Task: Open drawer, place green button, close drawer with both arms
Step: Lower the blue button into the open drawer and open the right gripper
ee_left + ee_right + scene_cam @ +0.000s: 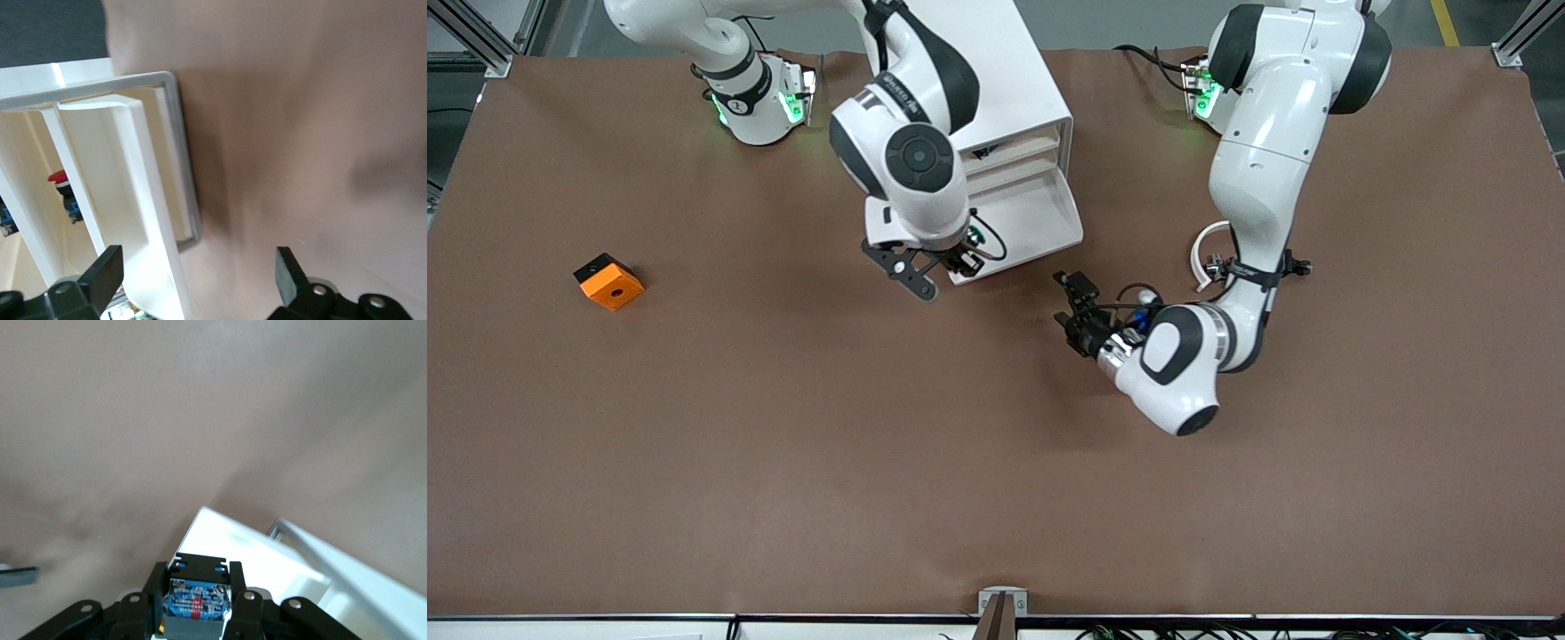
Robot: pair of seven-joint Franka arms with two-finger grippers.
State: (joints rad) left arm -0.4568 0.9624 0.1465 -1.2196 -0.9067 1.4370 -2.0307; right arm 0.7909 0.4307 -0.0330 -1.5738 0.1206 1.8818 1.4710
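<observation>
The white cabinet (1014,80) stands at the robots' edge of the table, with its lowest drawer (1032,213) pulled out. My right gripper (960,260) hangs over the drawer's front corner at the right arm's end. It is shut on the button (198,603), whose black body and blue base show between the fingers (238,583); the drawer's white front (233,543) lies just under it. My left gripper (1069,304) is open and empty, low over the table, nearer the front camera than the drawer. The drawer's rim (175,133) shows ahead of its fingers (100,273).
An orange block (609,282) with a hole lies toward the right arm's end. A small dark part with a white curved strip (1209,256) lies by the left forearm. Something with a red cap (59,177) sits inside the cabinet.
</observation>
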